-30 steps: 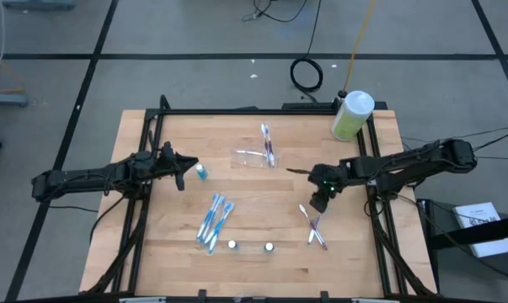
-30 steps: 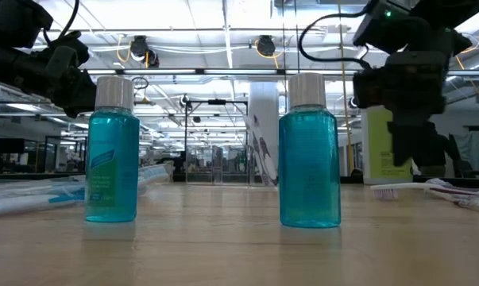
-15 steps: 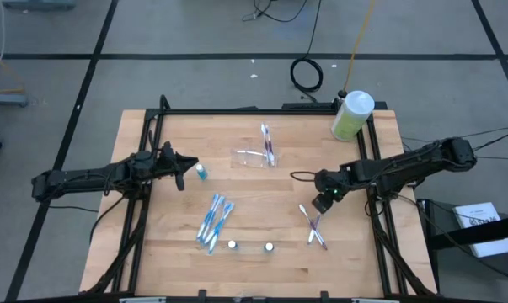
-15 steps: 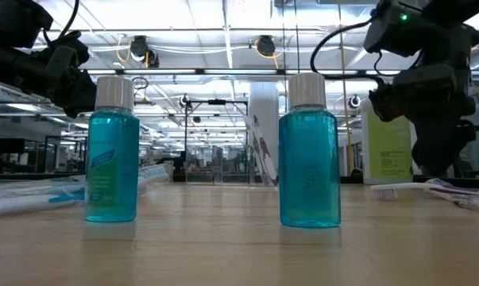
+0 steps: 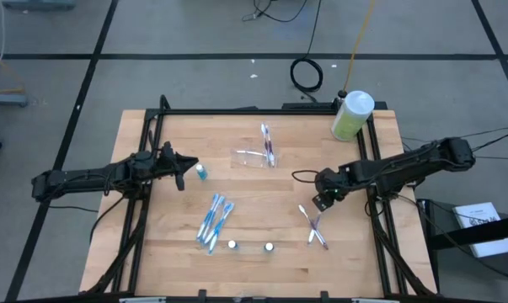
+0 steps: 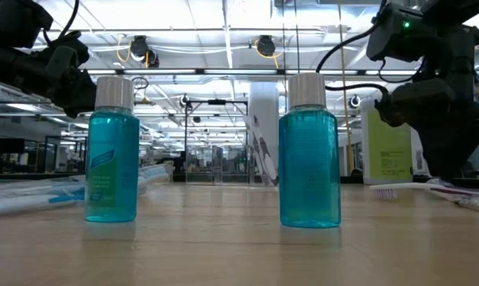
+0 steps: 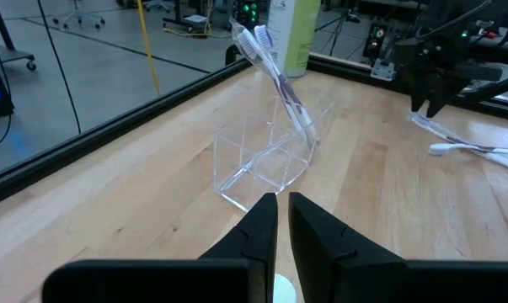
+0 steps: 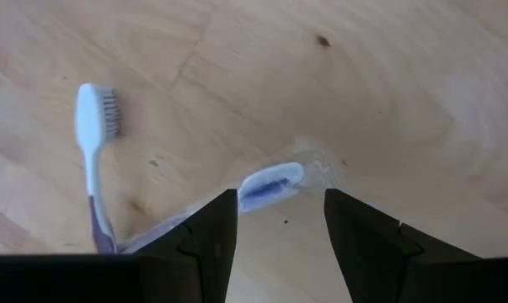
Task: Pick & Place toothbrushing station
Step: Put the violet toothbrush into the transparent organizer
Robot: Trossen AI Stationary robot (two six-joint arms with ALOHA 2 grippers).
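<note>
The toothbrushing station, a small clear tray (image 5: 252, 157), rests flat on the wooden table at far centre. It also shows in the left wrist view (image 7: 266, 160), with two toothbrushes (image 7: 275, 76) leaning in it. My right gripper (image 5: 321, 200) is open and points down over two crossed toothbrushes (image 5: 313, 225). Its fingers stand on either side of a wrapped brush head (image 8: 270, 183) without touching it. My left gripper (image 5: 186, 171) waits at the table's left, its fingers shut but for a slit (image 7: 283, 210). A small blue bottle (image 5: 201, 172) stands by its tips. My left gripper has the small bottle's white cap (image 7: 280, 290) showing just under its fingers; I cannot tell whether it touches it. My right gripper touches nothing.
Several blue toothbrushes (image 5: 213, 220) lie at near left of centre. Two small teal bottles (image 5: 232, 245) (image 5: 269, 247) stand near the front edge, close before the low camera (image 6: 309, 151). A green bottle with a white cap (image 5: 352, 115) stands at the far right corner.
My right gripper has moved a little toward the table's right and near edges, coming over the crossed toothbrushes. The left arm and all objects have kept still.
</note>
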